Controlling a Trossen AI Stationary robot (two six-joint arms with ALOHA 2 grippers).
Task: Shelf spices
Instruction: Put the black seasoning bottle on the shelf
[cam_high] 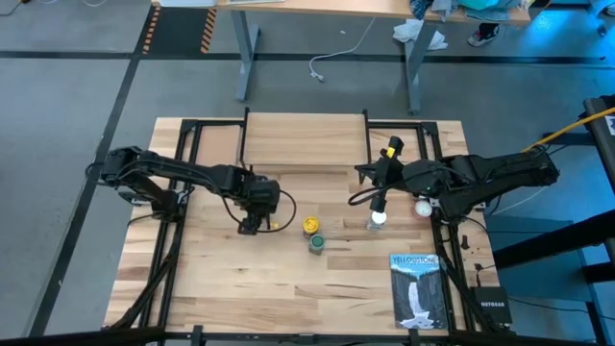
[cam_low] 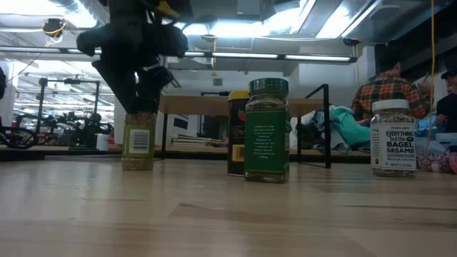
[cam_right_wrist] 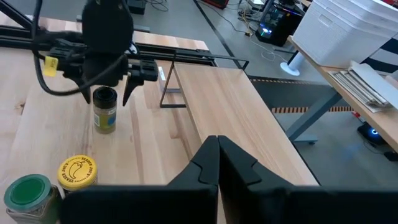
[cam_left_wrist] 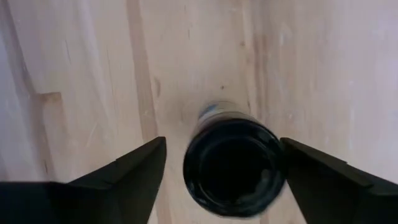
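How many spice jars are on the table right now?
4: dark-lidded jar between the open left gripper fingers; yellow-lidded amber jar and green-lidded jar mid-table; white-lidded clear jar under the right arm.

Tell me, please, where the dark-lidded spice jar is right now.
In the high view the dark-lidded jar stands on the tabletop left of centre, between the open left gripper's fingers, left of the yellow-lidded jar.

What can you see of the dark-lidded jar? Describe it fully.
The dark-lidded jar is a small clear cylinder with a round black lid, greenish-brown contents and a pale barcode label. It stands upright on the tabletop, left of the other jars. The left gripper hangs open over it, one finger on each side, apparently not touching.
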